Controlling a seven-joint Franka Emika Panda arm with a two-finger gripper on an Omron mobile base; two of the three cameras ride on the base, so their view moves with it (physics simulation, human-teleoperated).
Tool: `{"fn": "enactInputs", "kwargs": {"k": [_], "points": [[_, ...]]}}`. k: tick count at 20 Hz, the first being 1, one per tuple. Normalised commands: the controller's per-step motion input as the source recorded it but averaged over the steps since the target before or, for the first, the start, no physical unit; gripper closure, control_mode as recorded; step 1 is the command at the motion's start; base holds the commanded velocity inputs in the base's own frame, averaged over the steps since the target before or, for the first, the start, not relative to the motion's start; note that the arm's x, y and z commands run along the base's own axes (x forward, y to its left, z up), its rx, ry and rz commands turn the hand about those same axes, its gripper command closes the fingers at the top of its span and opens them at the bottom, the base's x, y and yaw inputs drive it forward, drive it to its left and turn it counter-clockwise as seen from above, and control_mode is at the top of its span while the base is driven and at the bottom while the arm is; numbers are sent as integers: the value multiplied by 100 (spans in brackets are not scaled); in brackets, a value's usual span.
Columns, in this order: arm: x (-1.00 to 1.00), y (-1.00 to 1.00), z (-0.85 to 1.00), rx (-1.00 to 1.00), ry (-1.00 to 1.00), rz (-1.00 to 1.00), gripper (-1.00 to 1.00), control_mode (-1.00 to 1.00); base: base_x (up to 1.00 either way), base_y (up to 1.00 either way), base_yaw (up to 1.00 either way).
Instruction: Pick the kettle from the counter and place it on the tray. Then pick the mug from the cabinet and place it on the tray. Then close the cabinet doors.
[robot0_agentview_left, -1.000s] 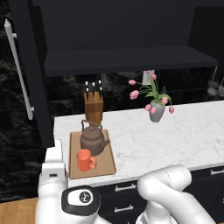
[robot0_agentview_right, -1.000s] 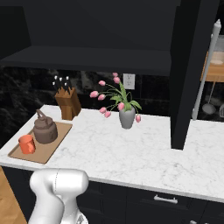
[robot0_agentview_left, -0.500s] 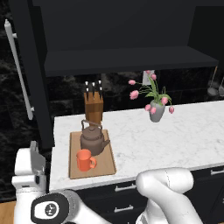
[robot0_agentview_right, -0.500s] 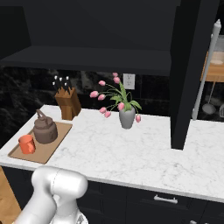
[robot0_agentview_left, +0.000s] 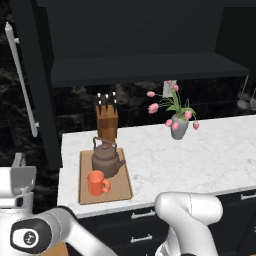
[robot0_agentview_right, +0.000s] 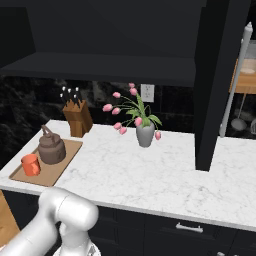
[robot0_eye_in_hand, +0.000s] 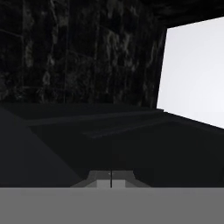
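Observation:
The dark-brown kettle (robot0_agentview_left: 106, 157) (robot0_agentview_right: 52, 148) stands on the wooden tray (robot0_agentview_left: 124, 186) (robot0_agentview_right: 70, 148) at the left end of the marble counter (robot0_agentview_left: 170, 160) (robot0_agentview_right: 150, 175). The orange mug (robot0_agentview_left: 96, 183) (robot0_agentview_right: 30, 164) stands on the tray in front of the kettle. My gripper (robot0_agentview_left: 19, 161) (robot0_eye_in_hand: 110, 180) is shut on nothing, low and left of the counter's end, below the left cabinet door (robot0_agentview_left: 31, 75). Both cabinet doors stand open; the right door (robot0_agentview_right: 216, 85) juts out over the counter. The cabinet (robot0_agentview_left: 145, 45) shows a bare shelf.
A wooden knife block (robot0_agentview_left: 106, 121) (robot0_agentview_right: 78, 118) stands behind the tray. A grey vase of pink tulips (robot0_agentview_left: 178, 125) (robot0_agentview_right: 144, 132) sits mid-counter. Dark drawers (robot0_agentview_right: 190, 230) run below the counter. The left door's long silver handle (robot0_agentview_left: 21, 80) hangs above my hand.
My hand has swung further left, away from the counter's left end toward the open left door. The kettle, mug and doors have not moved.

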Motion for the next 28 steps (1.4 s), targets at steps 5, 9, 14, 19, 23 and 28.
{"fn": "enactInputs", "kwargs": {"k": [5,9,14,19,23,28], "points": [[4,-9,25,0,-9,-3,100,-100,0,0,0],[3,-35,39,2,-6,-2,100,-100,0,0,0],[3,-56,22,0,-3,-2,100,-100,0,0,0],[1,-64,56,3,-4,-4,100,-100,0,0,0],[4,-43,68,5,-7,-2,100,-100,0,0,0],[1,-67,32,2,-7,0,100,-100,0,0,0]]}}
